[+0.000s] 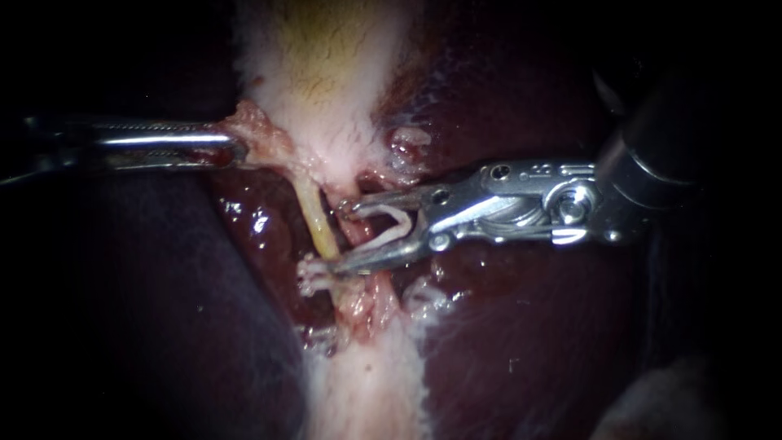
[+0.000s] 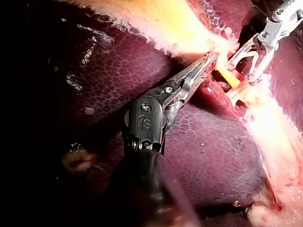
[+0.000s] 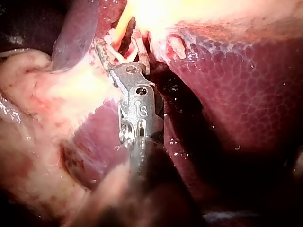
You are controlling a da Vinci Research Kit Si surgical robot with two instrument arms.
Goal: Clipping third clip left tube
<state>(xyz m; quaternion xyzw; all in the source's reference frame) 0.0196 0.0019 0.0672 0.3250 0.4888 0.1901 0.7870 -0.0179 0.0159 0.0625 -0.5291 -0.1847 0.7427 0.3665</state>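
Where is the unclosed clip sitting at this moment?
In the endoscope view, centre: the white clip sits held between the right tool's wide-apart jaws, just right of the yellow tube.

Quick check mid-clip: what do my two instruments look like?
Left instrument: slim polished silver tool, black wrist with a screw, dark shaft. Right instrument: broader silver tool with rivets and a round pivot, dark shaft. Stamped marks on both wrists.

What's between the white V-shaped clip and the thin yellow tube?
A thin reddish tube, beside the yellow tube and ahead of the clip; endoscope view shows it.
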